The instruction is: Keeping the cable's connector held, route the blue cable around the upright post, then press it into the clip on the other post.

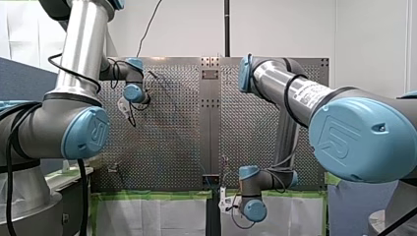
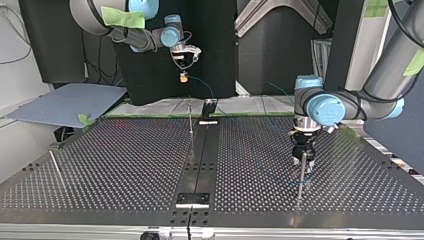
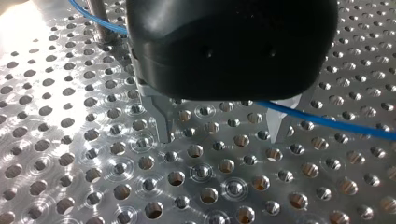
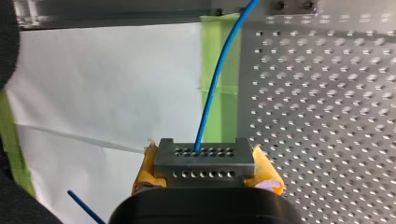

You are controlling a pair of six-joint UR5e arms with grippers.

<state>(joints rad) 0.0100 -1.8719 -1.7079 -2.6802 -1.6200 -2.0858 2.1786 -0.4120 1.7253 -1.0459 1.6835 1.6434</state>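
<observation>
Right gripper pinches the grey connector between yellow pads, raised above the tabletop edge on the arms' side. Blue cable leaves the connector and runs out over the tabletop.

Left gripper is spread. Its 2 metal fingers sit low over the holes, just beside the post, in my left arm's half toward the edge far from the arms. In the left wrist view the cable touches the post's foot, passes under the gripper body and crosses 1 fingertip, unclamped. Cannot tell if it wraps the post fully.

Step, my read: routing at the post; clip step not yet done. Clip too small to spot.

Next move likely calls for closing the left gripper on the cable, holding it taut against the post, then carrying it to the clip post. The right gripper has to hold the connector throughout.
</observation>
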